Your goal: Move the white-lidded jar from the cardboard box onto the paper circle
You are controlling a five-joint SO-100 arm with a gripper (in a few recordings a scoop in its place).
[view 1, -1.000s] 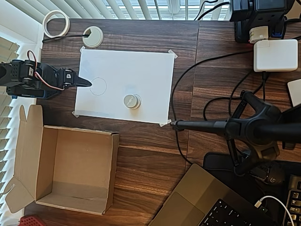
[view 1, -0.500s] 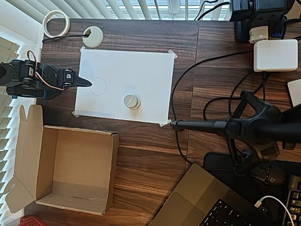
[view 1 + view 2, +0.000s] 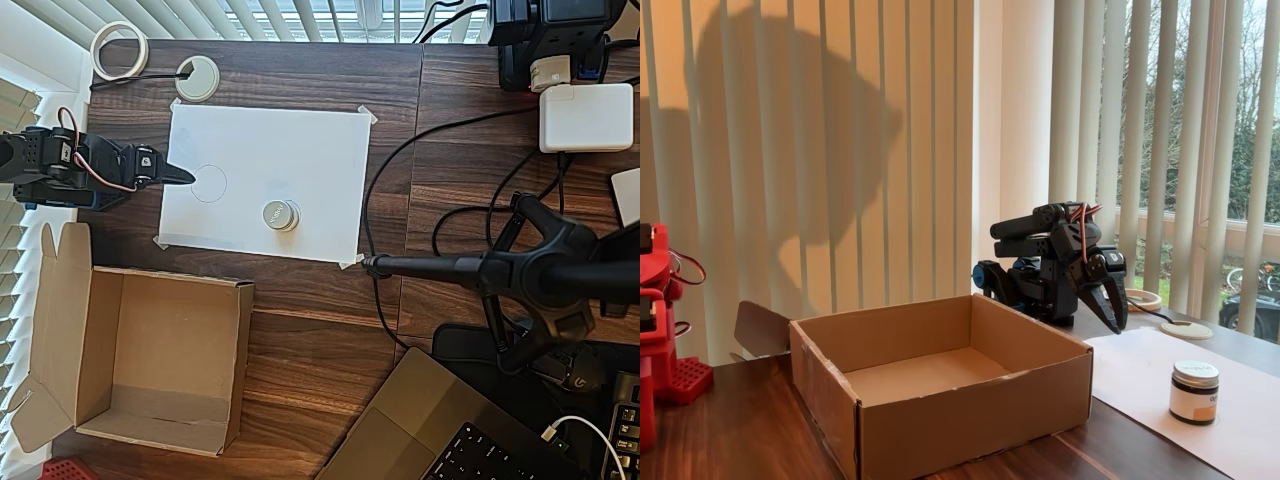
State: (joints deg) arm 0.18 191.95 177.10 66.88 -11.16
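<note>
Hand [image 3: 185, 177] pressed together, holding nothing — one white-lidded jar [image 3: 281, 215] on paper | one cardboard box [image 3: 150, 360] | one drawn circle

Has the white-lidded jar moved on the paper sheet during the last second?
No. In the overhead view the white-lidded jar stands at the same spot on the paper sheet, right of the drawn circle.

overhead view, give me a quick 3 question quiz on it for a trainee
1. True or false: the jar sits inside the cardboard box.
2. Where is the gripper? A) above the box B) at the left edge of the white paper C) over the laptop
3. Fill in: the jar stands on the ____.

Key: 1 false, the box is empty; 2 B; 3 paper, right of the small drawn circle.
</note>
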